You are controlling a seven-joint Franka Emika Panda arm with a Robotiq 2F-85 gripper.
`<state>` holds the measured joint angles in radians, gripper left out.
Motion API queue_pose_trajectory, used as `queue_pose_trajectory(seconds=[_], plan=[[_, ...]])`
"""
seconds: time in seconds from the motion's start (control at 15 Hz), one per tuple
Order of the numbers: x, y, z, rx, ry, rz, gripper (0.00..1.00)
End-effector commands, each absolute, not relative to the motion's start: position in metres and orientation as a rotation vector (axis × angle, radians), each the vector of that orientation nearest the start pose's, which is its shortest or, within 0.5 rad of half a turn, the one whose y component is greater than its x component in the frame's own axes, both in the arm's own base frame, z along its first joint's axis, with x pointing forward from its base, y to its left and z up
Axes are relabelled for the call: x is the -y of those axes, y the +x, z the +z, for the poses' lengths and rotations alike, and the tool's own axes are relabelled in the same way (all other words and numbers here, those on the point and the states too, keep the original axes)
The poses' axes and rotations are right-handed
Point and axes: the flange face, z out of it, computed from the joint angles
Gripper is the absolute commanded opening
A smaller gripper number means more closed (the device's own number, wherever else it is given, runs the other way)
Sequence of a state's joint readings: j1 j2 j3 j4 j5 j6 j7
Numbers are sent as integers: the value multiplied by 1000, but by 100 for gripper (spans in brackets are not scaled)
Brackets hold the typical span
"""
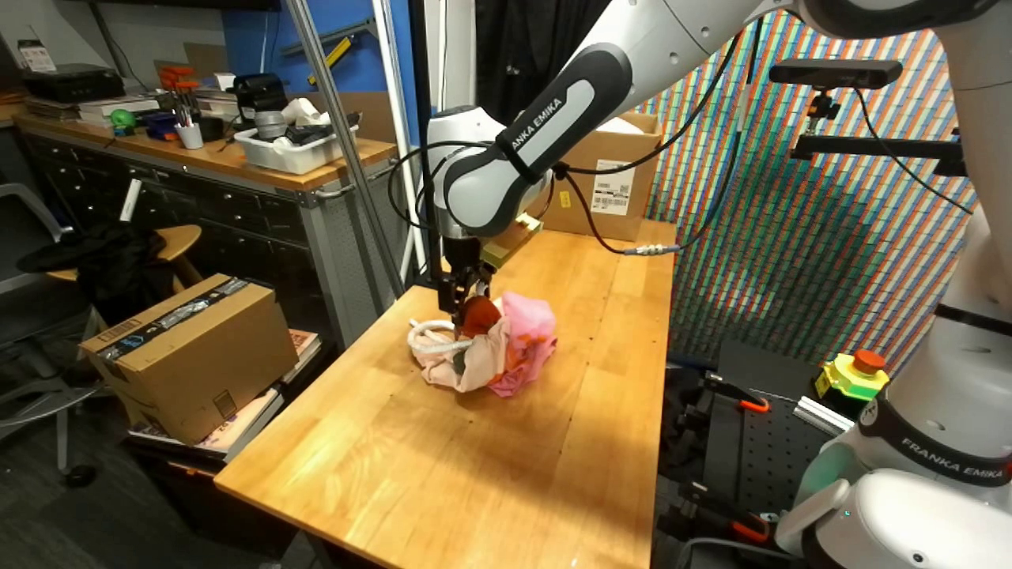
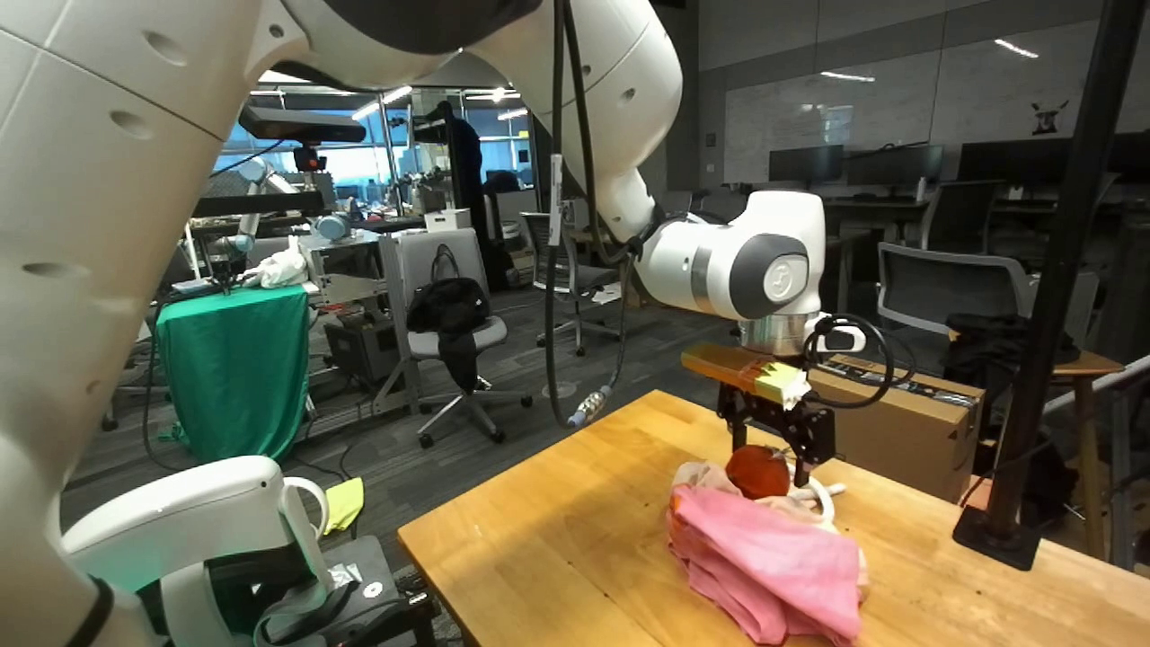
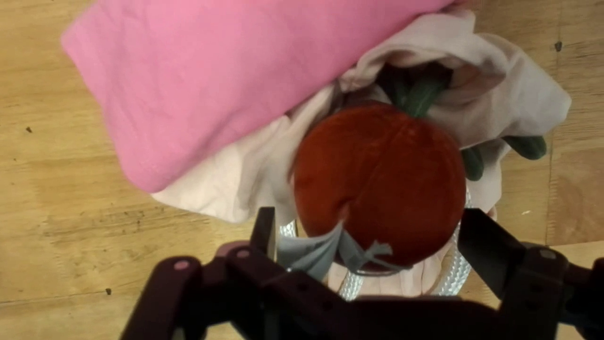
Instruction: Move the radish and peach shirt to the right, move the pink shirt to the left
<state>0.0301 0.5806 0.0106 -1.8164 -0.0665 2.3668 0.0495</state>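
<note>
1. Dark red plush on the radish (image 3: 382,184): looks light, soft, squeezable, hardly fragile. Sits atop the peach shirt (image 3: 514,94) on the wooden table (image 1: 474,450).
2. Best gripped across the radish's round middle, away from its green leaves (image 3: 422,94) and the loose grey strip (image 3: 306,252).
3. See the gripper (image 3: 369,219) just over the radish, fingers (image 3: 263,229) spread apart, one to each side, clamped on nothing; cannot tell about contact.
4. Expect the peach shirt, under and partly around the radish, to be limp; likely wants a pinch at a raised fold later.
5. Find the pink shirt (image 3: 203,85) just beside the radish, over part of the peach shirt; seems limp too, may pin that cloth.
6. Note the green leaves, partly tucked under a fold beside the radish: may drag cloth along.
7. Beside the radish, note the white braided rope loop (image 3: 455,271), near the fingers: could snag.
8. Well apart from the radish, see the cardboard box (image 1: 609,190): hardly stands in the way.
</note>
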Motion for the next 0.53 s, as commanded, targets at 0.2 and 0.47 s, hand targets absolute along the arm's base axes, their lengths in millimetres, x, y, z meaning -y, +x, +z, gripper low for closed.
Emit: queue_pose_trajectory(seconds=[0.2, 0.47], plan=[[-31, 639, 216, 12, -3182, 142, 100], [-30, 642, 218, 14, -3186, 98, 100]])
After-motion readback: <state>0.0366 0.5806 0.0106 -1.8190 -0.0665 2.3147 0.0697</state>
